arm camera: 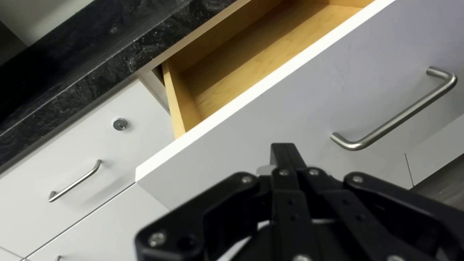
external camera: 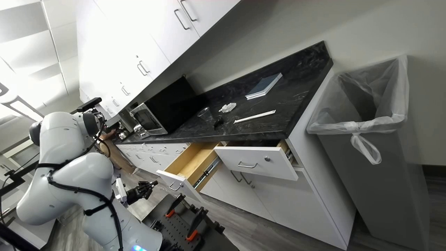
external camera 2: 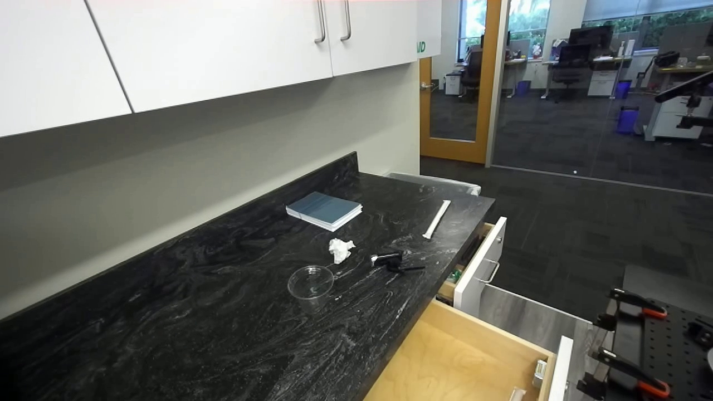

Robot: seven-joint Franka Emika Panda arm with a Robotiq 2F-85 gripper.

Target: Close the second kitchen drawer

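The second kitchen drawer stands far out, with a flat white front (external camera: 185, 189) and a light wood box. Its box (external camera 2: 459, 351) also shows in an exterior view, with small items near the front inside. In the wrist view its front (arm camera: 268, 116) spans the middle, with a bar handle (arm camera: 395, 116) at right. My gripper (arm camera: 286, 148) is shut and empty, its fingertips in front of the white front, left of and below the handle. In an exterior view the gripper (external camera: 154, 184) is a little apart from the front.
A wider white drawer (external camera: 258, 160) beside it is partly open. A dark counter (external camera 2: 223, 334) above holds a cup (external camera 2: 311, 283), crumpled paper (external camera 2: 340, 250), a book (external camera 2: 325, 209) and a wrapped straw (external camera 2: 437, 219). A black perforated board with clamps (external camera: 177, 223) stands by the arm's base.
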